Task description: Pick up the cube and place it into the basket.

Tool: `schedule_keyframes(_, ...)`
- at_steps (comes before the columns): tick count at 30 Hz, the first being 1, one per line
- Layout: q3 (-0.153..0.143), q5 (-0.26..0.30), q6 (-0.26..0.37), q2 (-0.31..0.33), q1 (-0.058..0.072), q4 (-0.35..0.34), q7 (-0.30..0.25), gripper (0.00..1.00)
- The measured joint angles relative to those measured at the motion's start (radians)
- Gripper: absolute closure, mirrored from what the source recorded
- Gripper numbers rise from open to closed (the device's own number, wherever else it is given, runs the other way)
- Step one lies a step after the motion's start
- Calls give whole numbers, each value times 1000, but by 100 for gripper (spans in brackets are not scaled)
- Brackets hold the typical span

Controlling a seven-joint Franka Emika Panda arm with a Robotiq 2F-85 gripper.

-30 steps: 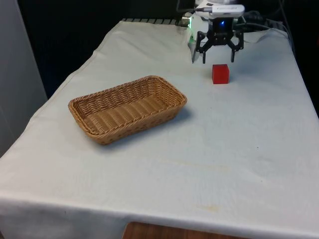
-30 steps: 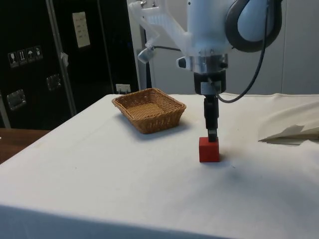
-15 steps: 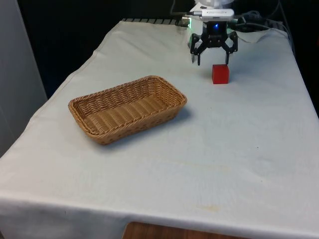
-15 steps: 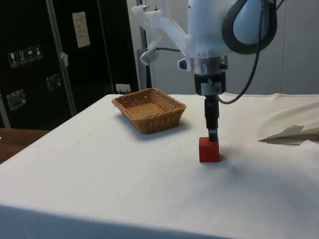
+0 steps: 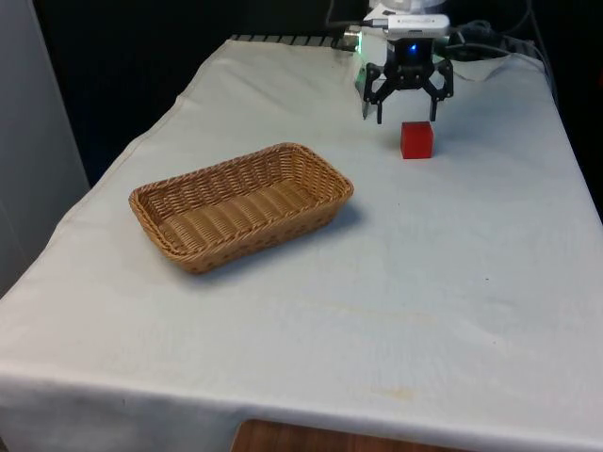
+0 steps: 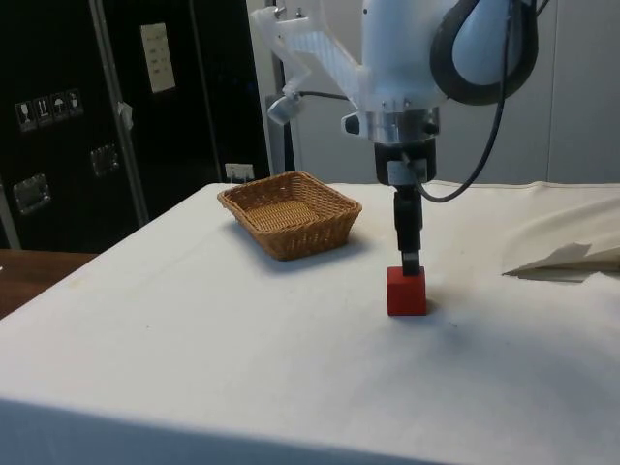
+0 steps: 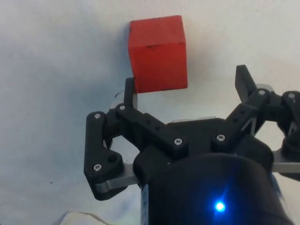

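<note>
Over the cube (image 5: pixel 416 139), far end of the table (image 5: pixel 452 282): my gripper (image 5: pixel 407 118) is spread wide, holding nothing. Since half a second ago I've shifted slightly toward the front view's right, closer to centred. Cube still on the cloth, well apart from the basket (image 5: pixel 241 204). Grasp pending.

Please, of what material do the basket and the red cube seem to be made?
The tan rectangular woven basket looks like wicker or rattan: interlaced strands and a braided rim show, with a matte finish. The small red cube seems painted wood or hard plastic, judged from its flat, evenly coloured matte faces and crisp edges; the pictures leave this open.
</note>
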Motion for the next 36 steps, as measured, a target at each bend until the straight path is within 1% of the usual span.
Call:
schedule_keyframes(4,10,10,0,0,2,1,1,0)
schedule_keyframes(5,19,18,0,0,3,1,1,0)
schedule_keyframes(7,28,26,0,0,3,2,1,0)
schedule_keyframes(8,28,26,0,0,3,2,1,0)
schedule_keyframes(17,87,76,1,9,6,9,8,0)
schedule_keyframes(19,91,78,1,11,7,11,10,0)
schedule_keyframes(28,86,79,1,22,3,14,3,0)
schedule_keyframes(33,59,79,1,35,-4,21,-30,0)
schedule_keyframes(36,53,79,1,36,-5,22,-36,0)
